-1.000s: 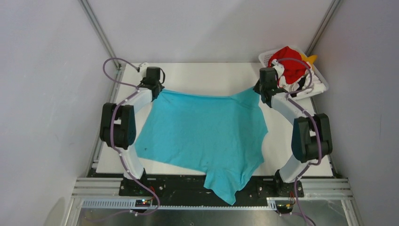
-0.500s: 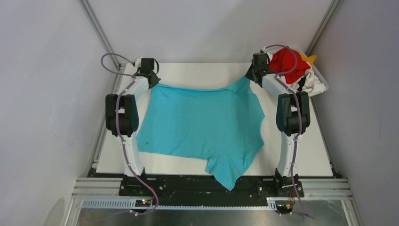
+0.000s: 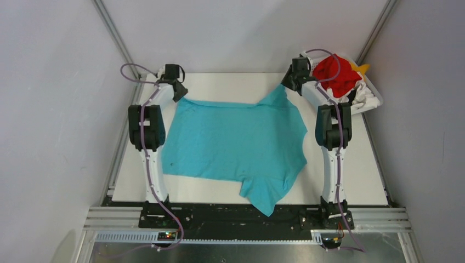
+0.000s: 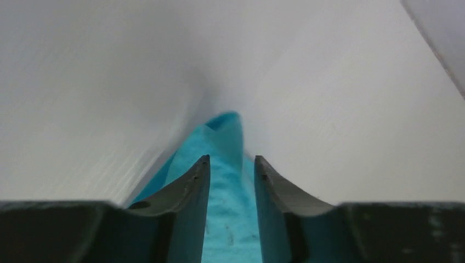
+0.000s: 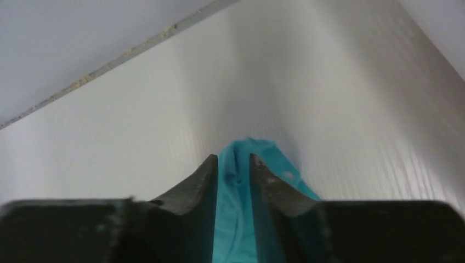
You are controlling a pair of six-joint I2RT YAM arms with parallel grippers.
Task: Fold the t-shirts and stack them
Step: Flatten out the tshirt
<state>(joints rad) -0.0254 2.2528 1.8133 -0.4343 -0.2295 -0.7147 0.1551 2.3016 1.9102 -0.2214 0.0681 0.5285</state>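
A teal t-shirt (image 3: pixel 236 139) lies spread flat on the white table (image 3: pixel 236 82), one sleeve hanging over the near edge. My left gripper (image 3: pixel 179 93) is at its far left corner and my right gripper (image 3: pixel 285 86) at its far right corner, both arms stretched far out. In the left wrist view the left gripper (image 4: pixel 231 161) has its jaws apart, with teal cloth (image 4: pixel 225 131) lying loose between them. In the right wrist view the right gripper (image 5: pixel 234 159) stands slightly open around a bunched teal fold (image 5: pixel 247 148). Red (image 3: pixel 334 74), yellow (image 3: pixel 362 68) and white (image 3: pixel 363 96) t-shirts are piled in a basket.
The white perforated basket (image 3: pixel 374 102) stands at the table's far right corner, just behind the right arm. The enclosure's walls and metal struts close in the far side. The black base rail (image 3: pixel 230 216) runs along the near edge.
Both arms have reached farther away, dragging the teal shirt's far edge back and laying it flat. Both grippers' jaws, shut on the corners before, have parted.
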